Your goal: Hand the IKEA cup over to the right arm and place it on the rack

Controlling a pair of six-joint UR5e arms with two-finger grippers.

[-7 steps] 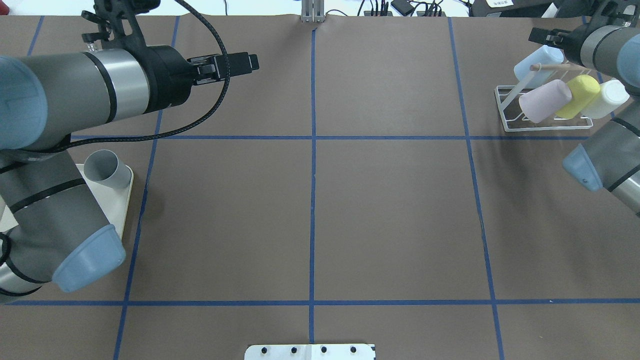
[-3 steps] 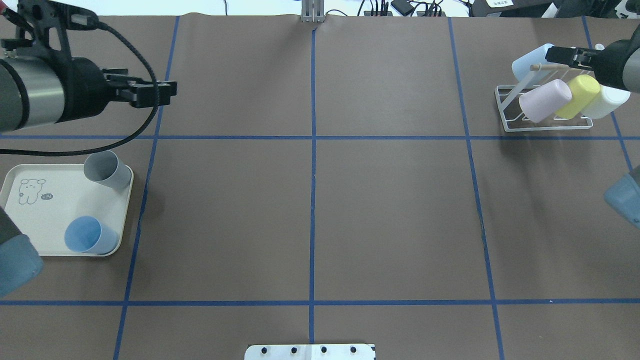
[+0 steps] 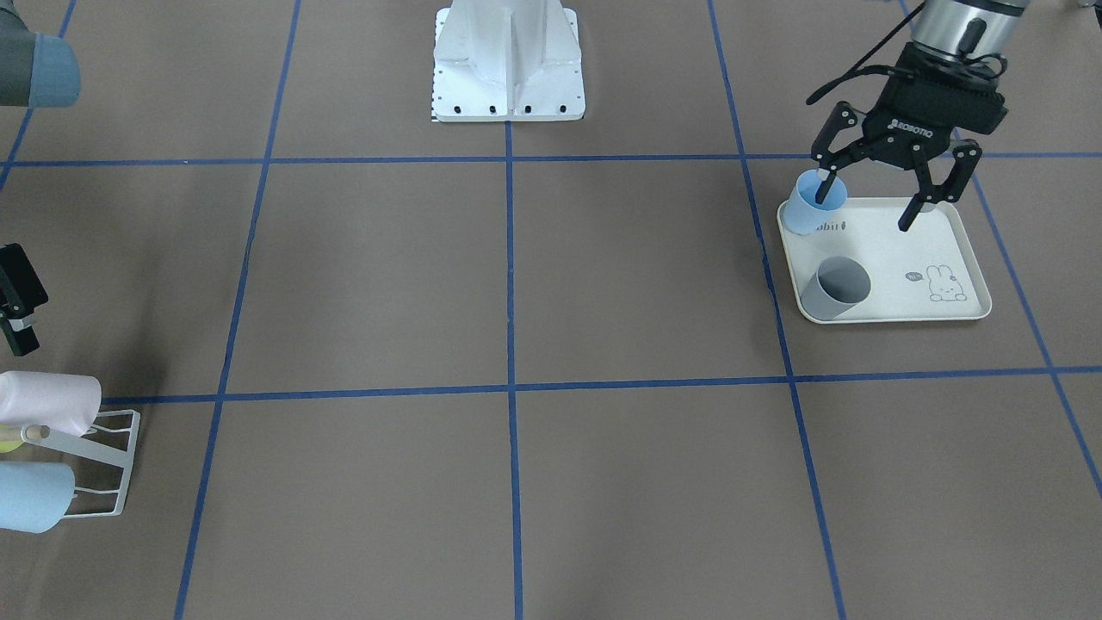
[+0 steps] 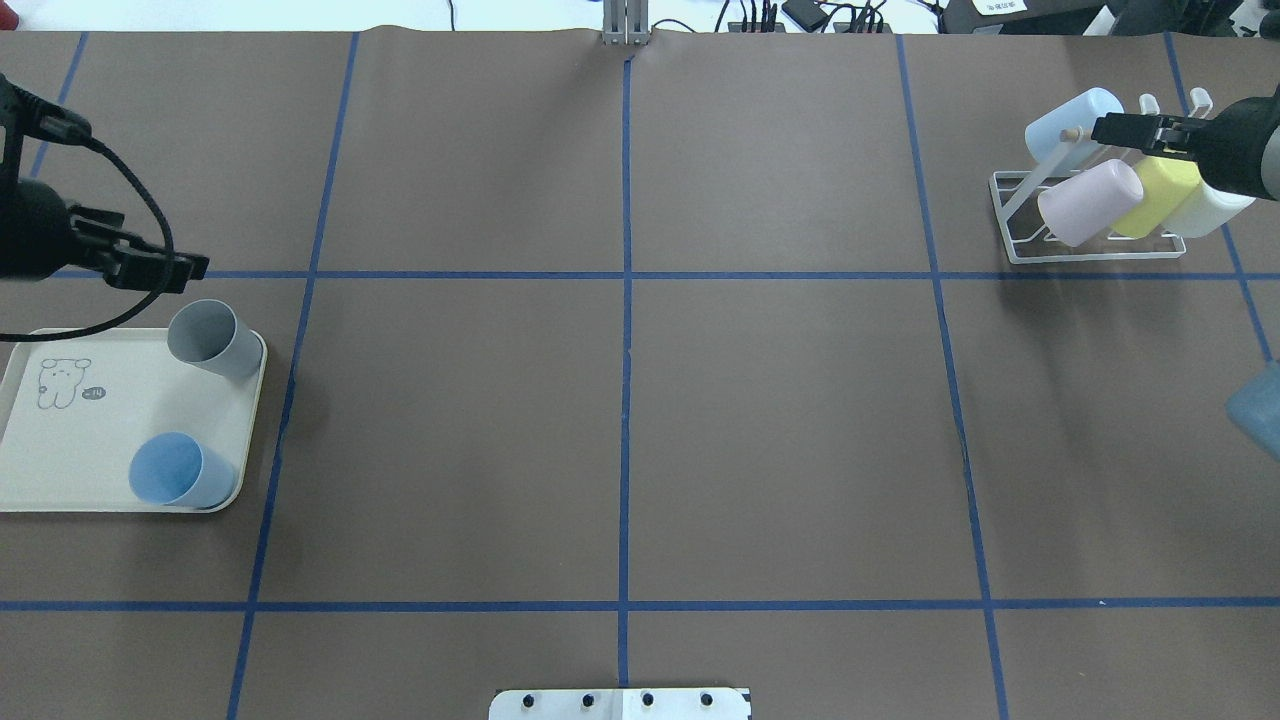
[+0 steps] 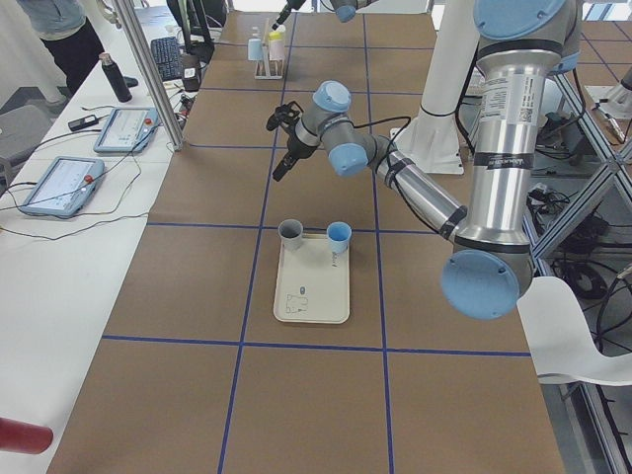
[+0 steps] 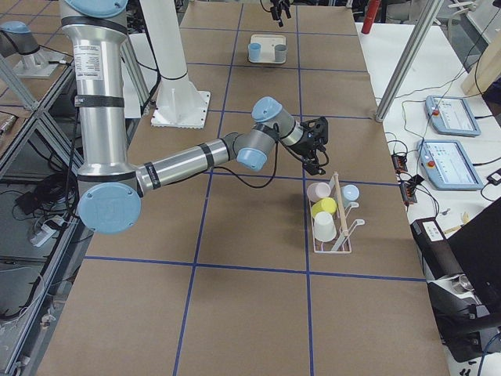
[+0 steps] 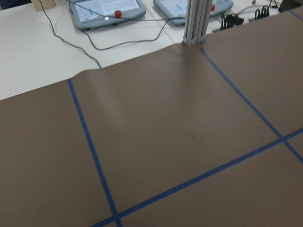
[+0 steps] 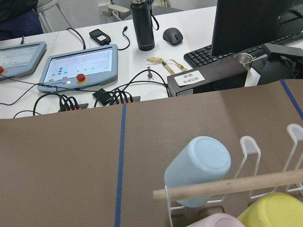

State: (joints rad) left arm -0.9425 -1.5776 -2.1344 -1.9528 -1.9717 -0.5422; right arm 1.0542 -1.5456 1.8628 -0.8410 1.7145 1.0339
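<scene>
The blue cup (image 4: pixel 175 472) and the grey cup (image 4: pixel 210 340) are sitting on the bunny tray (image 4: pixel 80 450), the left gripper (image 3: pixel 863 211) is hanging in the air near them, opened wide and holding nothing, and the right gripper (image 4: pixel 1115 128) is floating by the rack (image 4: pixel 1095 257), also open.

Blue cup (image 4: pixel 175 470) and grey cup (image 4: pixel 208 338) stand upright, apart, on a cream tray (image 4: pixel 90 440). Well apart, a white wire rack (image 4: pixel 1100 257) with a wooden rod (image 8: pixel 227 187) carries four tilted cups (image 4: pixel 1090 200).
</scene>
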